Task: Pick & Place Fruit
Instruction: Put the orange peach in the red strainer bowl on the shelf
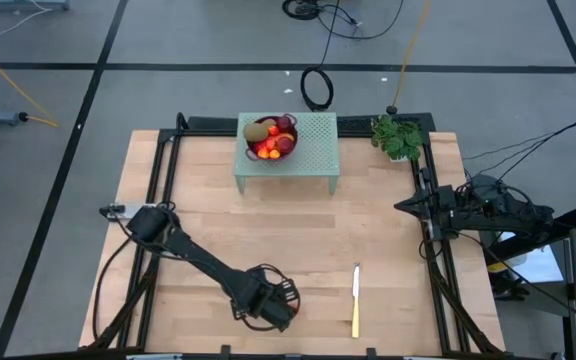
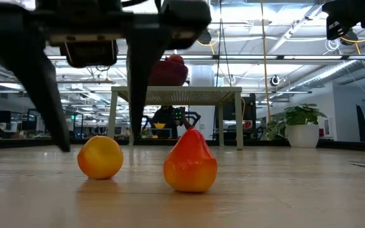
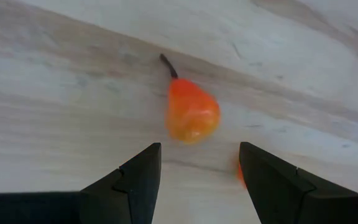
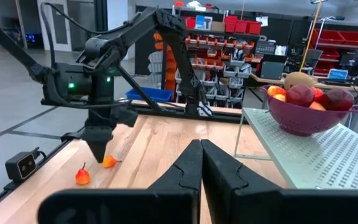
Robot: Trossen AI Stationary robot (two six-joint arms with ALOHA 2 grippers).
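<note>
Red-orange pear (image 2: 190, 163) and small orange fruit (image 2: 100, 158) sit apart on bare wood near the table's front edge (image 1: 268, 350); left gripper (image 3: 197, 171) hovers spread above them, empty; right gripper (image 4: 200, 163) pressed together at the right edge

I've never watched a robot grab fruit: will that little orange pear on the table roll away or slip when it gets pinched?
The pear stands upright on its wide base, so a nudge would probably tip it, then it might roll in a curve. Its skin looks glossy, so perhaps slippery. The left hand hangs open above it, and the round orange fruit alongside would likely roll more easily.
</note>
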